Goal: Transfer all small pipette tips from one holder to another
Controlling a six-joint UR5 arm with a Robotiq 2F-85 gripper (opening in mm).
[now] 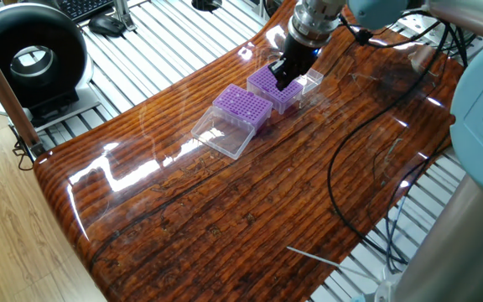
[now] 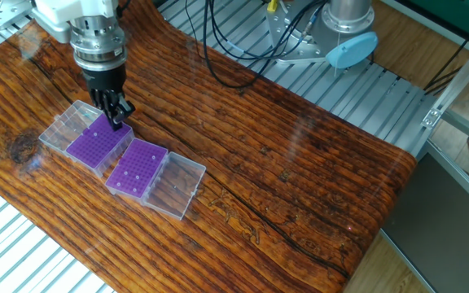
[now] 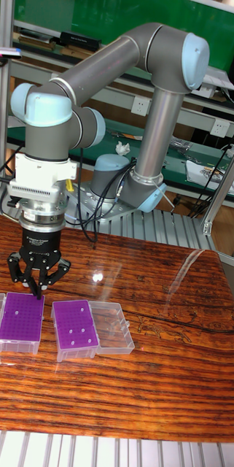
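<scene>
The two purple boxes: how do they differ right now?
The purple box under the gripper shows a dotted top with one pale tip in it, with the gripper at its edge; the other purple box shows only a few pale tips and nothing above it. Both sit side by side, clear lids open.

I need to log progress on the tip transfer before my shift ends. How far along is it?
Partway, by the look of it: a few pale tips stand in the nearer purple box, next to its open clear lid. In hand: the gripper sits low over the corner of the other purple box; whether it holds a tip is too small to tell. One pale tip stands in that box too; which way the tips are going, and so how many are left, I can't tell.
</scene>
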